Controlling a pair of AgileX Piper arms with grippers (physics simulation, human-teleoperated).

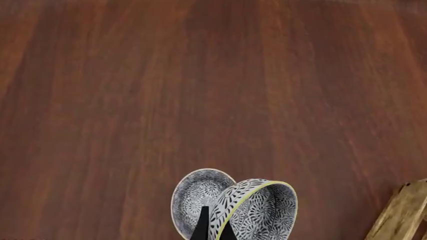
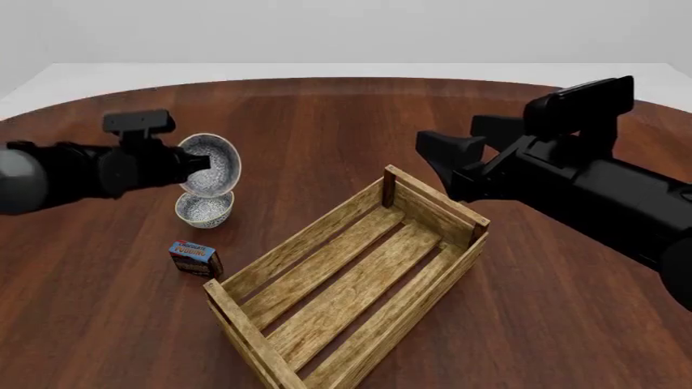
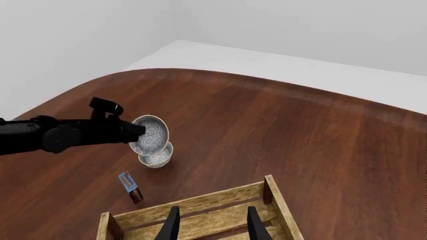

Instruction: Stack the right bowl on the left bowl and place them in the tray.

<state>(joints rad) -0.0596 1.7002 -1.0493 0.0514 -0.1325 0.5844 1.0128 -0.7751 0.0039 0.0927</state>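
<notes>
Left gripper [image 2: 198, 163] is clamped on the tilted right bowl [image 2: 211, 164], directly above the left bowl [image 2: 204, 209] beside the tray [image 2: 357, 284]. Right gripper [image 3: 210, 225] hangs parted and empty over the tray.

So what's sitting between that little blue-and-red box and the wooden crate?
Nothing: only bare table lies between the box and the tray, as the front view shows.

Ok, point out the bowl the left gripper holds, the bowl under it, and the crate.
held bowl [image 2: 213, 164], front view, its speckled inside.
bowl on the table [image 2: 204, 209], front view, its inside.
tray [image 2: 348, 279], front view, a floor slat.
</notes>
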